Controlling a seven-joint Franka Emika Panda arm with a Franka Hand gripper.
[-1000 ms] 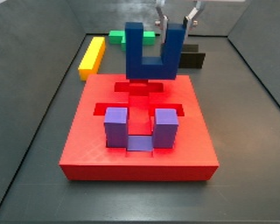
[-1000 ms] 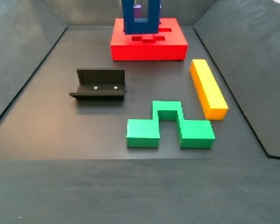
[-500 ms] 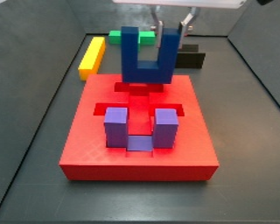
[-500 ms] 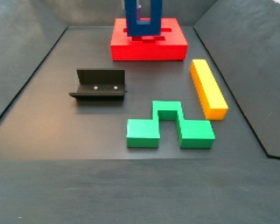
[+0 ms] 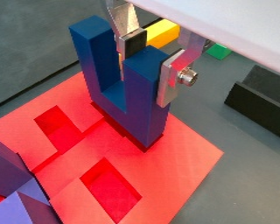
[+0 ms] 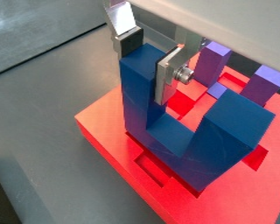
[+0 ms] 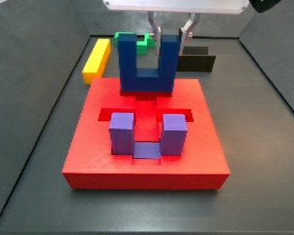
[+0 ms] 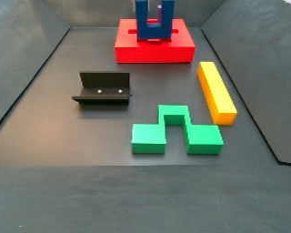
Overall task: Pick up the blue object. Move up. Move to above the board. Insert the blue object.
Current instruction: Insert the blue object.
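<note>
The blue object [image 7: 150, 78] is a dark blue U-shaped block, upright with its prongs up. My gripper [image 7: 169, 35] is shut on one prong; both wrist views show the pads clamping that prong, the gripper [image 5: 152, 61] [image 6: 150, 59] coming from above. The block's base [image 5: 136, 127] sits low at the far end of the red board [image 7: 143, 170], on or in a red recess; I cannot tell how deep. The blue object [image 8: 155, 20] also shows over the board [image 8: 155, 53] in a side view. The board shows in both wrist views [image 5: 184, 166] [image 6: 113, 131].
A purple U-shaped block [image 7: 147, 133] stands in the board's near recess. A yellow bar [image 8: 216, 91], a green block [image 8: 173, 132] and the dark fixture [image 8: 103, 89] lie on the grey floor beside the board. Grey walls enclose the floor.
My gripper has carried the blue object down, from hovering above the board's far end to its base at the board's top. Nothing else has moved.
</note>
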